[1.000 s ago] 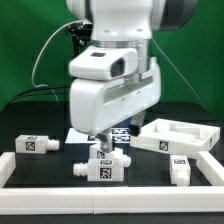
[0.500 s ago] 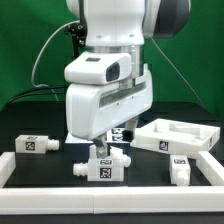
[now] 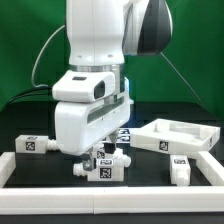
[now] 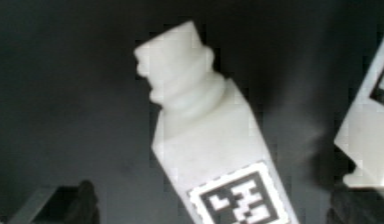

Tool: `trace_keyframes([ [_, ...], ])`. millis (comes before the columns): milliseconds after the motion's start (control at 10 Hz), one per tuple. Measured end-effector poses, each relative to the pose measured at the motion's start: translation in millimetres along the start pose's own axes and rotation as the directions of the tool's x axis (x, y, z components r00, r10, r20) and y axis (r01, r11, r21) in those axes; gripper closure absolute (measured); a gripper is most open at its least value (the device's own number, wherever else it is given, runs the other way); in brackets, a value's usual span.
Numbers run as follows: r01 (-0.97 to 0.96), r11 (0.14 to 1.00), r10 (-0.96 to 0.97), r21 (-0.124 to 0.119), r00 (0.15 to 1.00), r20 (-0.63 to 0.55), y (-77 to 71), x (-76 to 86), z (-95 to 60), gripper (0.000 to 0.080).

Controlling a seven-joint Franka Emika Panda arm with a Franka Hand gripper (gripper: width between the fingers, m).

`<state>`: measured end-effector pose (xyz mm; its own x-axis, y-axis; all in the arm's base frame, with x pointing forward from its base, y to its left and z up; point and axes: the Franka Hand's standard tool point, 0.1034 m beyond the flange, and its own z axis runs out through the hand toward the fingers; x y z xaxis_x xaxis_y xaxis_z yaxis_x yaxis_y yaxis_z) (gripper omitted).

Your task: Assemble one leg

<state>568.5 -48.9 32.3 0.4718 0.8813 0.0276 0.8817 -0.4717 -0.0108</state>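
Table (image 3: 145,172) lies bare beside the leg (image 3: 103,169); the panel (image 3: 180,135) stands well apart.

white rimmed panel (image 3: 178,135), black table (image 3: 150,172), green backdrop (image 3: 20,50)

Exterior view: low, frontal, near, facing arm (image 3: 95,95) over worktop (image 3: 45,168). Wrist view: close above leg (image 4: 210,135). Both share leg (image 3: 103,168).

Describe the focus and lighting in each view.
Wrist view: soft and blurred, the small white plastic block-shaped leg washed out against a dark background, its tag edges smeared. Exterior view: sharper and evenly lit, the robot arm's white housing bright over the black table.
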Motion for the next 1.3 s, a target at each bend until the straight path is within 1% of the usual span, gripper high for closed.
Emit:
trace_keyframes([
  [100,0.001,1.000,-0.001,0.004,1.000,0.001,-0.9,0.2,3.0,0.0150],
  [300,-0.001,1.000,0.001,0.020,1.000,0.006,-4.1,-1.6,14.4,0.0150],
  [500,-0.001,1.000,0.001,0.023,1.000,0.007,-4.7,-1.9,16.4,0.0150],
  [600,-0.001,1.000,0.001,0.023,1.000,0.008,-5.0,-2.0,16.6,0.0254],
  [700,-0.001,1.000,0.001,0.024,1.000,0.008,-5.2,-2.1,16.8,0.0388],
  [800,-0.001,1.000,0.001,0.024,1.000,0.008,-5.3,-2.1,16.8,0.0388],
  [900,-0.001,1.000,0.001,0.024,1.000,0.008,-5.2,-2.2,16.8,0.0516],
  [1000,-0.002,1.000,0.002,0.024,1.000,0.009,-4.5,-4.1,16.8,0.0516],
  [1100,0.057,0.998,-0.057,0.022,0.998,0.014,1.8,-19.4,16.1,0.0516],
  [1300,0.091,0.996,-0.091,0.016,0.996,0.023,15.8,-60.7,15.0,0.0516],
])
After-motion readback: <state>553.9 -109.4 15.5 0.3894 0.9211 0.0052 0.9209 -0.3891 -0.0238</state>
